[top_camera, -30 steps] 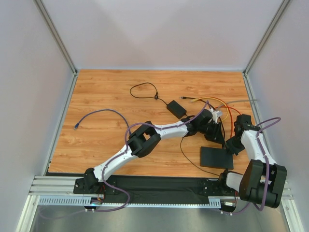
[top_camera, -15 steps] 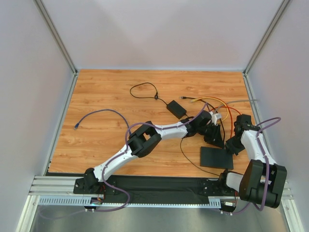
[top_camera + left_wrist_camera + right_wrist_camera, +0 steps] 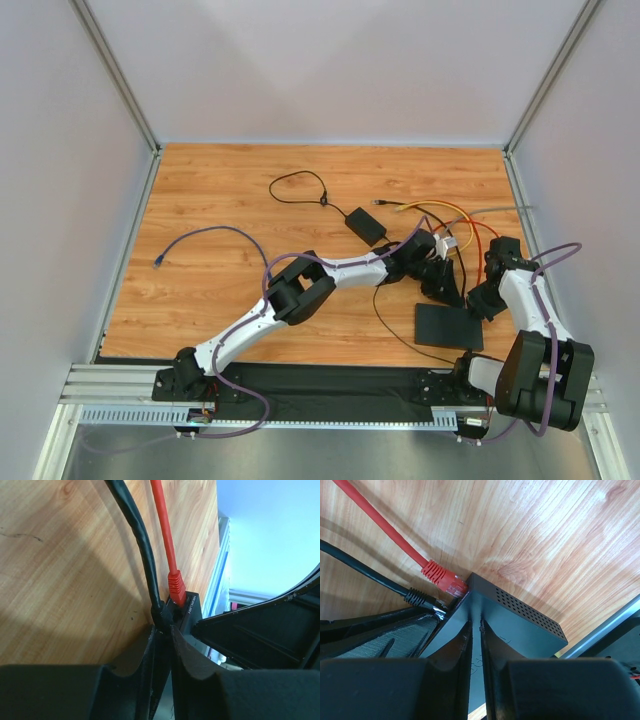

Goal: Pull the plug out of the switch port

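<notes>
**Both end effectors at the switch, black plug pinched**

Top view: I see the switch (image 3: 448, 328) towards 4 o'clock on the desk (image 3: 220, 290), and from here it looks to lie flat. My left arm reaches across from 7 o'clock. The left end effector (image 3: 452, 290) sits at the switch's 12 o'clock edge. The right end effector (image 3: 486, 302) meets the switch's 1 o'clock corner. A brick (image 3: 366, 226) lies at about 10 o'clock from the switch, well apart. A loose blue cable (image 3: 205, 231) curls at the desk's 9 o'clock side.

Left wrist: my fingers (image 3: 130, 665) come up from 6 o'clock and pinch the black plug (image 3: 162, 616) between them, so this end effector is clenched on it. The plug is seated in the switch's edge. A red plug (image 3: 176, 586) sits just beside it at 1 o'clock, also in a port. The black cable (image 3: 140, 540) and red cable (image 3: 162, 525) run off side by side towards 12 o'clock. The right end effector fills the frame at 4 o'clock, up against the switch.

Right wrist: this end effector is shut against the switch, which runs from its tips at 6 o'clock to a corner near the centre. Vent holes (image 3: 530, 612) line the side running to 4 o'clock. Both plugs enter the face at 10 o'clock, red above black. The left end effector touches the black plug from 8 o'clock.
</notes>
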